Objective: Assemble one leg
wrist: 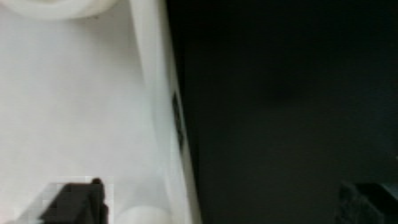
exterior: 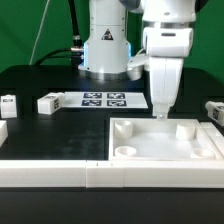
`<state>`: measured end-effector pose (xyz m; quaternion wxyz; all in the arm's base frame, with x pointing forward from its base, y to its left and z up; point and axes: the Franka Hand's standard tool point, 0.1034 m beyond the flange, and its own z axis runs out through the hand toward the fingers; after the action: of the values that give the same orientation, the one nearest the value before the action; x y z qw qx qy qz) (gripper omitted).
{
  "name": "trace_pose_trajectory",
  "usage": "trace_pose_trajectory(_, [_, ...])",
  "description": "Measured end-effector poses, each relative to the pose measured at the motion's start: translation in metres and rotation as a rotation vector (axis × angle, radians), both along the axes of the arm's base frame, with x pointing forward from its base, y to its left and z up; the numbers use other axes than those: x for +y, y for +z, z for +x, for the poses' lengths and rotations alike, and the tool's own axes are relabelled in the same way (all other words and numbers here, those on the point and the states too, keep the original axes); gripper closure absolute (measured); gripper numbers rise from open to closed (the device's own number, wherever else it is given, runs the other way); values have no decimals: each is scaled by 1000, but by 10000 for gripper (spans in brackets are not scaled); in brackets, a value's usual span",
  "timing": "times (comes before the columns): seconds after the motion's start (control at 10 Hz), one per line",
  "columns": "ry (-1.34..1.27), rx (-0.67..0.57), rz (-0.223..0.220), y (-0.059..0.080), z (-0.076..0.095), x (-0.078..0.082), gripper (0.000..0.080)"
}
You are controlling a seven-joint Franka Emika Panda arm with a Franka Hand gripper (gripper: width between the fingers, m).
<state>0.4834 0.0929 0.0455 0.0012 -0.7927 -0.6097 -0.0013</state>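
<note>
The gripper [exterior: 160,112] hangs low over the far rim of the white recessed panel [exterior: 155,146] in the exterior view, well apart from the leg [exterior: 48,102] lying on the black table [exterior: 60,125] beside the marker board [exterior: 105,98], while the wrist view shows its fingers [wrist: 71,203] spread wide and empty astride that panel's edge.

White panel [wrist: 71,110] (raised rim) beside black table [wrist: 285,110].

White leg [exterior: 47,103] bears a black-and-white tag [exterior: 50,101]; table [exterior: 40,130] black.
</note>
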Motion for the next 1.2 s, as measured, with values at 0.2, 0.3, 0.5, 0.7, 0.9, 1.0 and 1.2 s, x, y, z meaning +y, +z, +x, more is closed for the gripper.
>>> trace_pose_trajectory(0.2, [-67, -1, -5, 8, -8, 14, 151])
trace_pose_trajectory(0.3, [-93, 3, -5, 6, -8, 12, 151])
trace_pose_trajectory(0.5, [-278, 4, -4, 6, -9, 14, 151])
trace_pose_trajectory(0.7, [-458, 6, -2, 6, -9, 15, 151])
trace_pose_trajectory(0.9, [-748, 11, 0, 4, -19, 37, 151])
trace_pose_trajectory(1.0, [-853, 18, 4, 3, -23, 46, 151])
trace_pose_trajectory(1.2, [-940, 24, 7, 3, -30, 69, 151])
